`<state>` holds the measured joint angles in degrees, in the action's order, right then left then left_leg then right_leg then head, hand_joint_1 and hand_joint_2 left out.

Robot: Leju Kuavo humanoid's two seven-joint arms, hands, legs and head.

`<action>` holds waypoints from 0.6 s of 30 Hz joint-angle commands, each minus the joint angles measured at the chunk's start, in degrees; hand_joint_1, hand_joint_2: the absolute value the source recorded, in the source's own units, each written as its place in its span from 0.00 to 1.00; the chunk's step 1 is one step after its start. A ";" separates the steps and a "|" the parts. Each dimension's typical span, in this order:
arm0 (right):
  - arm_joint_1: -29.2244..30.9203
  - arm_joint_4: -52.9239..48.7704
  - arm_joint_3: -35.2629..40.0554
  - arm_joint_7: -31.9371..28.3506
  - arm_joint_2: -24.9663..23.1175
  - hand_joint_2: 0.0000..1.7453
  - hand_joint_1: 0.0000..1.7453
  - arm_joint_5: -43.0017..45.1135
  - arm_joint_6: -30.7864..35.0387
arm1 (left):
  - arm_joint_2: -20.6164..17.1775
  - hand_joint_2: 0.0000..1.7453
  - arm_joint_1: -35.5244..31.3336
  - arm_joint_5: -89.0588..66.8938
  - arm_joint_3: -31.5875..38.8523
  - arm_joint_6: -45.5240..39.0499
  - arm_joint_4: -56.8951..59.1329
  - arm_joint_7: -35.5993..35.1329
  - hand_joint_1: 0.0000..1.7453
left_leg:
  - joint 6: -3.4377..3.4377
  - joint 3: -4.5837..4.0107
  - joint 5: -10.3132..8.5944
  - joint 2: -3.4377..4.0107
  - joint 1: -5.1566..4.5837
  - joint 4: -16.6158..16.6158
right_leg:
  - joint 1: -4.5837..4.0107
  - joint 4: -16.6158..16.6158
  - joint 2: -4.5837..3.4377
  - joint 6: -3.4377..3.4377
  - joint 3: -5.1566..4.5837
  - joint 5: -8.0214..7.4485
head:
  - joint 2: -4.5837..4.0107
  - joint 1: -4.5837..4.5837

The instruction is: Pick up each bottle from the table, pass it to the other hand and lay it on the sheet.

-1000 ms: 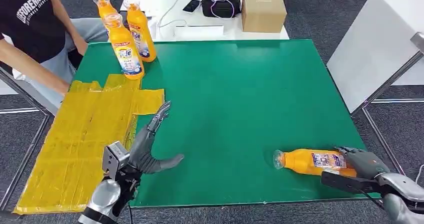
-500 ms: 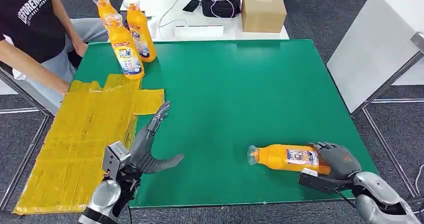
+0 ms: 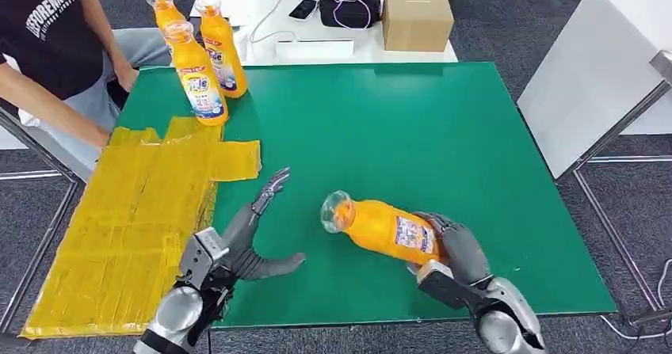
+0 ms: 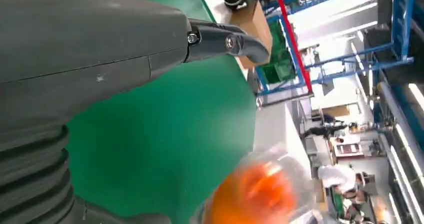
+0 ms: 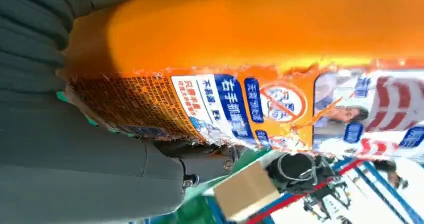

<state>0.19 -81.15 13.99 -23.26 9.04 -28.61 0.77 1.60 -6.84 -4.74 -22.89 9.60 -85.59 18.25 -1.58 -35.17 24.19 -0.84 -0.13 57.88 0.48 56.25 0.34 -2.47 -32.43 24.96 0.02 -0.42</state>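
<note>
My right hand (image 3: 458, 249) grips the base end of an orange bottle (image 3: 380, 227) and holds it tilted above the green table (image 3: 396, 132), its clear cap toward my left hand. In the right wrist view the bottle's label (image 5: 280, 103) lies against the hand (image 5: 75, 164). My left hand (image 3: 252, 239) stands open near the table's front, fingers spread, a short way from the cap. The left wrist view shows its thumb (image 4: 220, 38) and the blurred cap (image 4: 260, 189). The yellow sheet (image 3: 135, 211) covers the table's left side. Three more orange bottles (image 3: 198, 73) stand upright at the far left corner.
A person (image 3: 47, 45) sits at the table's far left, one hand (image 3: 125, 75) near the standing bottles. Behind the green table a white table carries a cardboard box (image 3: 417, 17), a black bag (image 3: 350, 0) and a phone (image 3: 303, 9). A white panel (image 3: 602, 61) stands at the right.
My right hand has carried the bottle from the table's front right corner up and left toward the middle. My left hand has shifted slightly right toward it, still open.
</note>
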 commanded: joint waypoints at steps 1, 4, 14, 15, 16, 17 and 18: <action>3.74 9.26 2.67 0.27 -12.96 1.00 0.90 4.35 -0.19 | 1.22 1.00 -7.10 3.36 -5.65 0.32 4.89 -2.29 0.00 | 0.12 0.18 0.02 0.08 0.11 -0.01 | -0.12 -0.08 -0.04 0.09 0.22 -0.01 | 0.00 0.02; 5.69 13.81 5.29 -0.63 -15.00 1.00 0.93 7.06 -1.09 | 1.70 1.00 -9.53 4.88 -7.34 0.04 6.30 -2.73 0.00 | 0.11 0.17 0.00 0.11 0.12 -0.01 | -0.12 -0.10 -0.09 0.07 0.21 -0.04 | 0.00 0.02; 8.85 19.29 10.83 -1.05 -16.32 1.00 1.00 8.31 -1.96 | 1.78 1.00 -11.58 8.99 -8.44 0.17 7.22 -2.63 0.00 | 0.13 0.28 0.06 0.12 0.12 -0.03 | -0.12 -0.11 -0.08 0.09 0.33 0.03 | 0.00 0.02; 9.14 19.77 11.20 -1.44 -16.76 1.00 1.00 8.86 -2.10 | 2.00 1.00 -11.83 10.34 -8.31 0.70 7.53 -2.66 0.00 | 0.08 0.15 0.01 0.08 0.06 -0.02 | -0.06 -0.05 -0.06 0.05 0.19 0.00 | 0.00 0.02; 9.43 20.28 11.94 -1.67 -17.10 1.00 1.00 9.22 -2.17 | 2.10 1.00 -12.28 11.41 -8.57 1.21 7.92 -2.82 0.00 | 0.07 0.10 0.00 0.09 0.06 -0.01 | -0.06 -0.03 -0.08 0.05 0.14 -0.01 | 0.00 0.02; 9.61 20.53 12.61 -1.89 -17.17 1.00 1.00 9.62 -2.06 | 2.46 1.00 -12.77 11.96 -9.03 1.32 8.40 -2.83 0.00 | 0.10 0.18 0.03 0.15 0.09 0.00 | -0.09 -0.05 -0.11 0.07 0.22 0.00 | 0.00 0.02; 9.73 20.68 12.90 -1.98 -17.24 1.00 1.00 9.71 -1.98 | 2.67 1.00 -13.04 11.95 -9.27 1.29 8.70 -2.80 0.00 | 0.09 0.13 0.01 0.11 0.09 0.01 | -0.09 -0.04 -0.07 0.06 0.17 -0.01 | 0.00 0.04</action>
<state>5.35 -68.83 22.21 -24.17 -6.58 -20.33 -0.83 3.63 -15.19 4.24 -29.09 9.68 -82.66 15.69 -1.56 -35.20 24.16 -0.85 -0.12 57.88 0.48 56.27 0.34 -2.46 -32.43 24.95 0.02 -0.37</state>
